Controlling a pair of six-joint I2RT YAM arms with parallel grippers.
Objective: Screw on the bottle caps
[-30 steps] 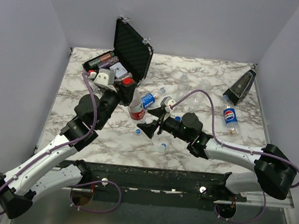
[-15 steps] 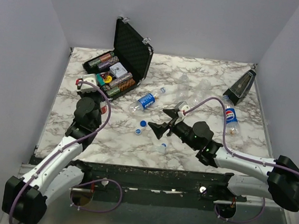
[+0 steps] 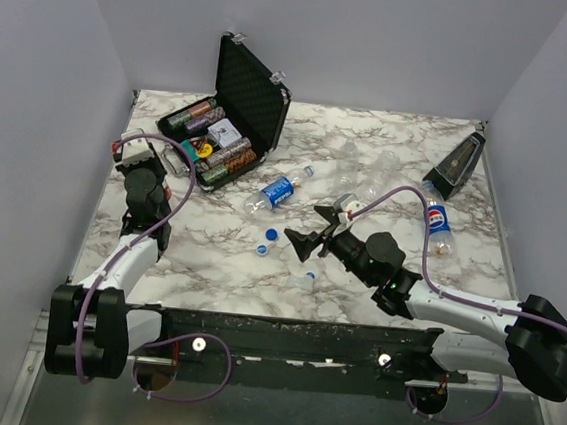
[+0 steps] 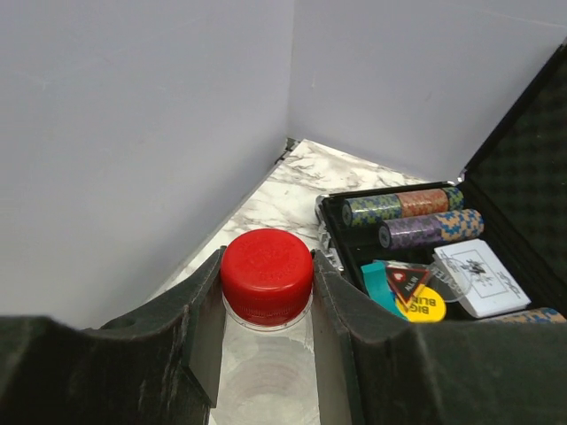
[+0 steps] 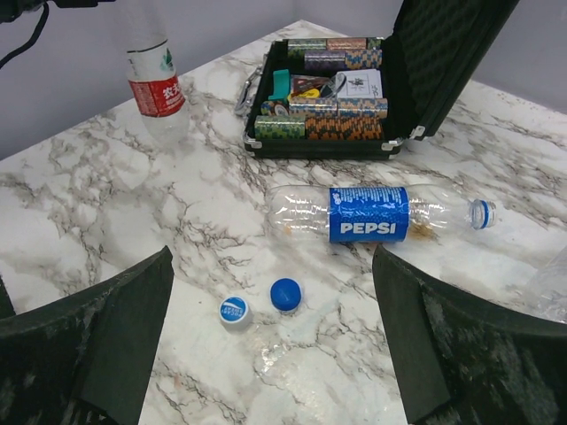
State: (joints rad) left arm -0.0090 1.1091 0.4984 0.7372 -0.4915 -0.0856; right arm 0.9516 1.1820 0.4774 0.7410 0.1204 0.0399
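Observation:
My left gripper (image 4: 266, 262) is shut on the red cap (image 4: 266, 276), which sits on the neck of a clear bottle (image 4: 266, 372). In the top view it (image 3: 130, 155) is at the table's left edge. The right wrist view shows that bottle (image 5: 156, 87) upright, with a red-and-white label. My right gripper (image 5: 273, 266) is open and empty above a blue cap (image 5: 285, 294) and a blue-and-white cap (image 5: 234, 312). In the top view it (image 3: 306, 241) is near mid-table, with blue caps (image 3: 271, 234) beside it.
A blue-labelled Pepsi bottle (image 5: 368, 213) lies uncapped behind the caps. Another Pepsi bottle (image 3: 437, 223) lies at the right. Clear unlabelled bottles (image 3: 364, 185) lie further back. An open black case of poker chips (image 3: 234, 117) is at the back left, and a black wedge-shaped object (image 3: 456, 164) at the back right.
My left arm has swung from mid-table to the left edge, carrying the red-capped bottle. My right gripper drew back slightly to the right and now hangs open over the caps.

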